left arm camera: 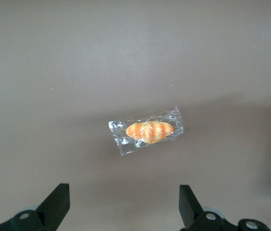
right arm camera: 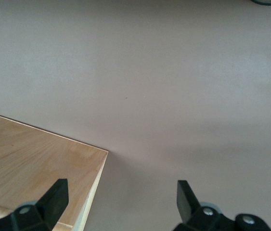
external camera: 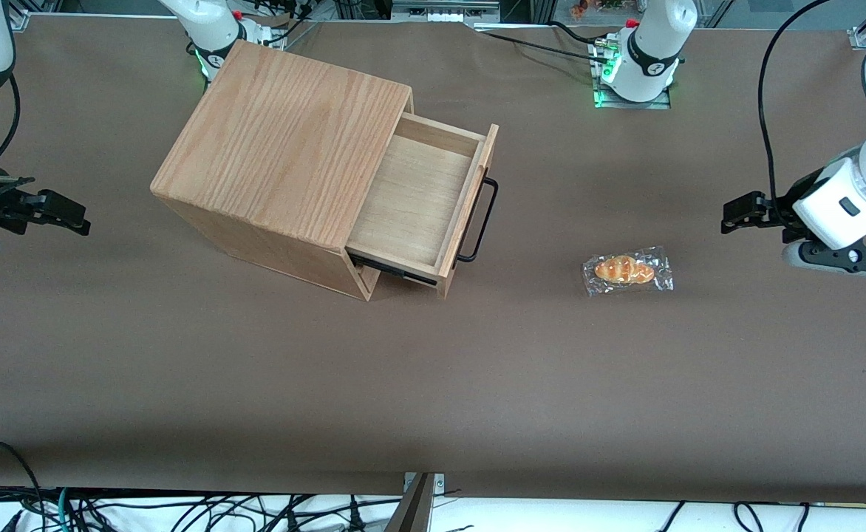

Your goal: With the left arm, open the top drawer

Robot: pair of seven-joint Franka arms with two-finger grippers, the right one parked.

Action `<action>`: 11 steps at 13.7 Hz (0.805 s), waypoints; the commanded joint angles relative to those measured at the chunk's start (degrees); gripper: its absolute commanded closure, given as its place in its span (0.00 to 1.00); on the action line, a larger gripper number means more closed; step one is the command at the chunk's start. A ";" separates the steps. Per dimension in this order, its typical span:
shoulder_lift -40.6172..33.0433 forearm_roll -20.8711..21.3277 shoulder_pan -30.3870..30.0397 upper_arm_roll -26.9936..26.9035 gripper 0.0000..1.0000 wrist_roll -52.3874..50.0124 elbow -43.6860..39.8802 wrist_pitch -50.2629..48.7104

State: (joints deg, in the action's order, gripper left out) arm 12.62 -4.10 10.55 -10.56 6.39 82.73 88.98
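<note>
The left arm (external camera: 858, 188) reaches in high from the working arm's end of the table, its boxy white wrist angled down and inward toward the table's middle. At its tip the black gripper (external camera: 736, 214) hangs above the table surface, touching nothing. In the left wrist view the gripper (left arm camera: 124, 204) has its jaws spread wide apart, with nothing held between the two dark fingertips (left arm camera: 58, 199).

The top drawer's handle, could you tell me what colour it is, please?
Black; the handle on the top drawer shows best in the front view.
</note>
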 commanded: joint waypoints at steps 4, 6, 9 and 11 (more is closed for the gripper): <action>0.04 1.12 -0.35 -3.68 0.00 5.30 1.64 3.21; 0.04 1.12 -0.35 -3.68 0.00 5.30 1.91 4.71; 0.04 0.50 -0.61 -3.68 0.00 5.21 1.91 4.80; 0.04 0.50 -0.88 -3.68 0.00 4.51 1.99 4.80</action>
State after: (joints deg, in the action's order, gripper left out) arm 13.29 -4.10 9.92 -14.21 10.51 83.95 93.07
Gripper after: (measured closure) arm 0.000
